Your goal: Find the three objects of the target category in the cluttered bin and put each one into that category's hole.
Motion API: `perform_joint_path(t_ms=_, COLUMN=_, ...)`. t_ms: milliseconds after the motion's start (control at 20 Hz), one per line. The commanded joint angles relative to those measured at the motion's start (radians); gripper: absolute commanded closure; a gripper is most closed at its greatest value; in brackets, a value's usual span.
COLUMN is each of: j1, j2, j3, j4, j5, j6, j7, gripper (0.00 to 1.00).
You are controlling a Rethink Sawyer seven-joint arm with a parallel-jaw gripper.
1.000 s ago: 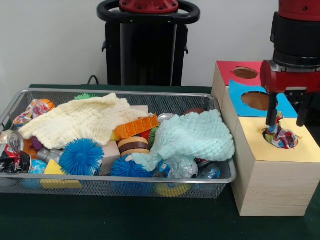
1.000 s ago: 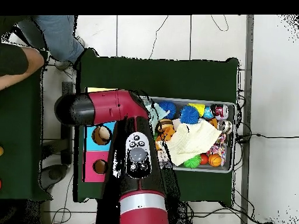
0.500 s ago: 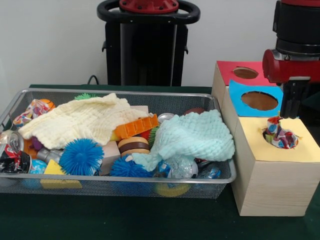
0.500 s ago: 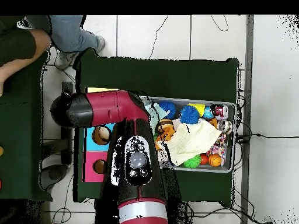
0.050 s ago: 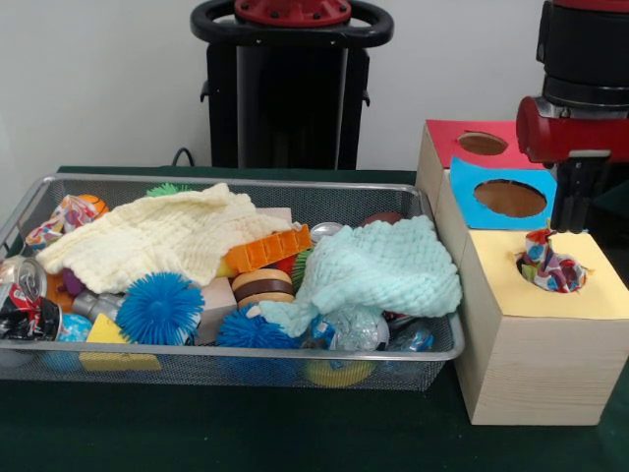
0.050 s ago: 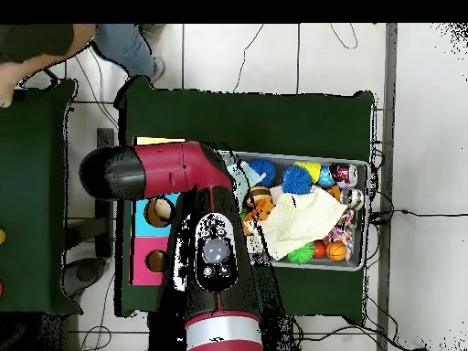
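A wire basket [image 5: 236,366] sits on the dark green table [image 5: 295,433], packed with clutter. At its left end lie a crushed can [image 5: 22,295] and a patterned cloth bundle [image 5: 61,218] against the far corner. A pale yellow cloth [image 5: 157,241] is spread over the left half, and in front of it are a yellow block [image 5: 110,344] and a spiky blue ball [image 5: 159,309]. Toward the middle lie an orange toothed block [image 5: 267,249], a brown and cream round piece [image 5: 261,285] and a second spiky blue ball [image 5: 251,329]. A light blue knitted cloth [image 5: 378,267] covers the right half, with a clear bumpy ball [image 5: 352,330] below its front edge.

To the right of the basket stands a wooden box [image 5: 536,359] with three coloured tops, each with a round hole: a red top [image 5: 472,143] farthest back, a blue top [image 5: 506,197] in the middle, and a yellow top [image 5: 560,280] nearest. A colourful crumpled cloth ball [image 5: 548,265] sits in the yellow top's hole, with its upper part sticking up above the rim.

The red and black arm [image 5: 580,98] comes down at the right edge, above the box. Its gripper [image 5: 572,202] hangs just above the cloth ball, clear of it, and holds nothing; its fingers look drawn close together. In the overhead view the arm [image 6: 174,174] reaches across the box [image 6: 151,260], and a person's arm [image 6: 41,46] shows at the top left corner.
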Motion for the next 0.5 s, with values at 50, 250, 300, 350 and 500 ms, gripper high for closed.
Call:
perform_joint_path(t_ms=50, j1=-0.034, j2=0.058, j3=0.052, j4=0.049, j5=-0.050, j6=0.027, j7=-0.009, gripper=1.00)
perform_joint_path(t_ms=250, j1=-0.026, j2=0.071, j3=0.042, j4=0.028, j5=-0.057, j6=0.039, j7=-0.006, gripper=1.00)
perform_joint_path(t_ms=300, j1=-0.027, j2=0.073, j3=0.043, j4=0.031, j5=-0.058, j6=0.037, j7=-0.009, gripper=1.00)
perform_joint_path(t_ms=350, j1=-0.028, j2=0.076, j3=0.043, j4=0.030, j5=-0.058, j6=0.037, j7=-0.009, gripper=1.00)
perform_joint_path(t_ms=500, j1=-0.024, j2=0.079, j3=0.038, j4=0.025, j5=-0.063, j6=0.042, j7=-0.010, gripper=1.00)
